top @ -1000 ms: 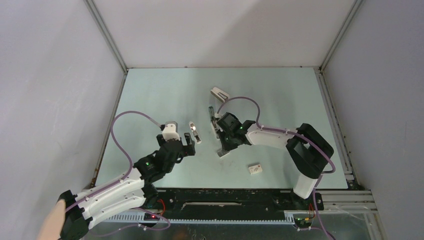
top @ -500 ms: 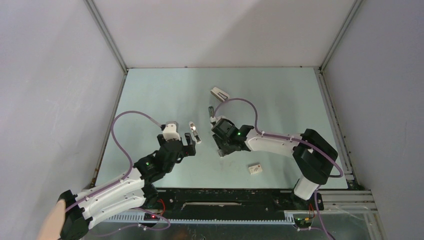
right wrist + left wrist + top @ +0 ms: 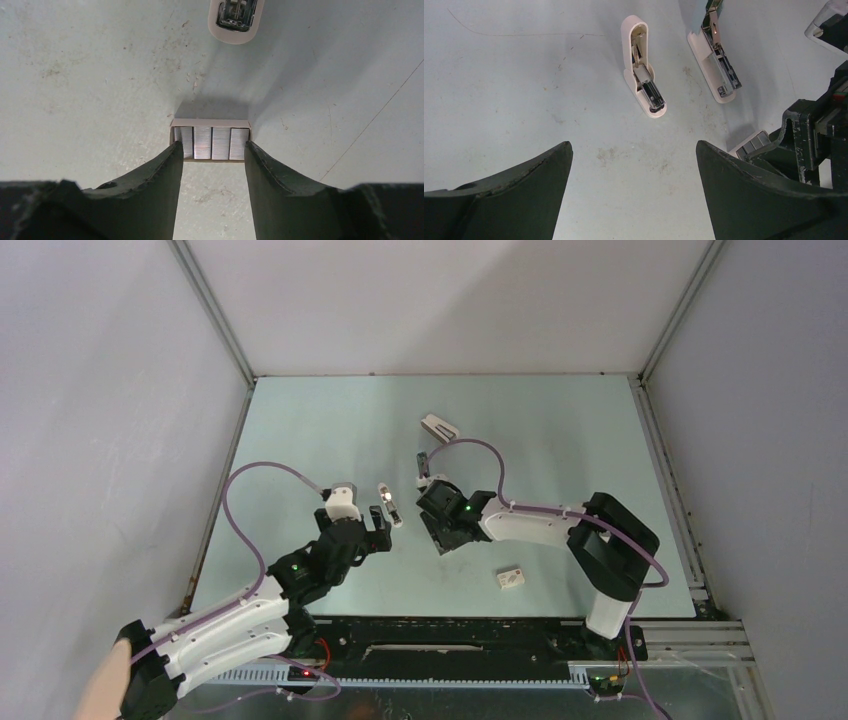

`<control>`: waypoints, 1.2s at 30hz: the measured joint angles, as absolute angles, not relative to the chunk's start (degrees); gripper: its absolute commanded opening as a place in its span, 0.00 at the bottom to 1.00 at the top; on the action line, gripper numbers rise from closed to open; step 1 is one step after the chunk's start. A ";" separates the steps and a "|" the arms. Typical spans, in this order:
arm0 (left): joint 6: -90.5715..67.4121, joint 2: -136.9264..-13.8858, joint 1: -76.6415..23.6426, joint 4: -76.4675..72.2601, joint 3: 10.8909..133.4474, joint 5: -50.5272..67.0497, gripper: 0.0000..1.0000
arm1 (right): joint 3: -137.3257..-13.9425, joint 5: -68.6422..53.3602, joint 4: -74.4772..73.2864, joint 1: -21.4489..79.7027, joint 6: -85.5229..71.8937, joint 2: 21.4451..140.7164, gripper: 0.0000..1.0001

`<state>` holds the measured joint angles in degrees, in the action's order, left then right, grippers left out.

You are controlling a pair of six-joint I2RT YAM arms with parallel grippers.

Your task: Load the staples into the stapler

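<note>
Grey and ribbed, the staples (image 3: 211,142) lie flat on the pale green table (image 3: 560,440), in four bright sections side by side. We see the right gripper (image 3: 213,148) down over them with its jaws narrow, about as wide as the block is long. The two dark fingertips (image 3: 170,160) overlap both ends of the block in the right wrist view, and we cannot tell whether they pinch it or only flank it. The stapler (image 3: 719,75) lies just beyond the staples, apart from them, its white end toward the near side and its metal channel showing from above. Its grey-green part runs off the top of the left wrist view. Beside it, to the left, lies the white-and-cream stapler (image 3: 643,75), also with metal showing on top. We find the left gripper (image 3: 634,147) wide open, held above the table near that stapler's near end. Farther back rests the white wedge-shaped stapler (image 3: 440,427), and a small white cardboard box (image 3: 511,579) sits near the front edge, well apart from the staples.
</note>
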<state>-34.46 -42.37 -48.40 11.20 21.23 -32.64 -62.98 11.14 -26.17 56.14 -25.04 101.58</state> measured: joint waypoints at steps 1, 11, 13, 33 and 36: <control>-34.46 -42.37 -48.40 11.20 21.23 -32.62 0.96 | -63.11 11.27 -26.17 56.14 -25.04 101.73 0.52; -34.48 -42.37 -48.40 11.16 21.23 -32.53 0.96 | -63.70 11.88 -26.57 55.31 -25.30 102.72 0.38; -34.46 -42.37 -48.40 11.14 21.23 -32.51 0.96 | -63.72 11.79 -26.65 55.18 -25.36 102.72 0.36; -34.54 -42.37 -48.40 9.78 21.06 -31.51 0.96 | -58.74 0.43 -20.43 47.66 -26.57 99.33 0.30; -34.68 -42.39 -48.40 8.84 20.56 -31.03 0.96 | -58.15 0.91 -20.95 48.18 -26.41 98.41 0.35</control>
<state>-34.68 -42.39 -48.40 8.84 20.56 -31.03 -58.15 0.91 -20.95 48.18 -26.41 98.41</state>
